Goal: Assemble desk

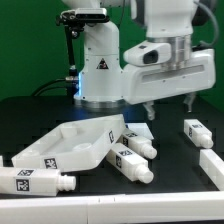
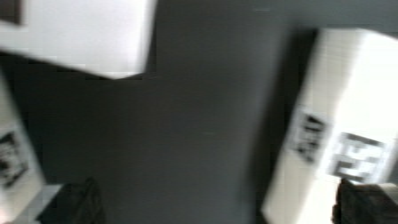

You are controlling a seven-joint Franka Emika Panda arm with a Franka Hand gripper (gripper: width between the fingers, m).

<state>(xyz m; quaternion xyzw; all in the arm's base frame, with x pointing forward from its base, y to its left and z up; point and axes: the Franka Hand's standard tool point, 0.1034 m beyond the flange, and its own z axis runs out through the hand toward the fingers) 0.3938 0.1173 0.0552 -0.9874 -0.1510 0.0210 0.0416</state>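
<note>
The desk's white tabletop panel (image 1: 68, 146) lies tilted on the black table at the exterior view's left. One tagged leg (image 1: 36, 183) lies in front of it and two legs (image 1: 133, 158) lie side by side at its right. Another leg (image 1: 197, 130) lies further right. My gripper (image 1: 171, 105) hangs open and empty above the table, between the panel and that right leg. In the wrist view the gripper (image 2: 221, 205) has dark table between its fingers (image 2: 71, 205). A white tagged leg (image 2: 338, 130) lies just inside one finger, and a white part (image 2: 80, 35) lies further off.
The robot base (image 1: 98, 70) stands at the back centre. A white block (image 1: 212, 166) lies at the exterior view's right edge. Another white tagged piece (image 2: 9, 150) shows at the wrist view's edge.
</note>
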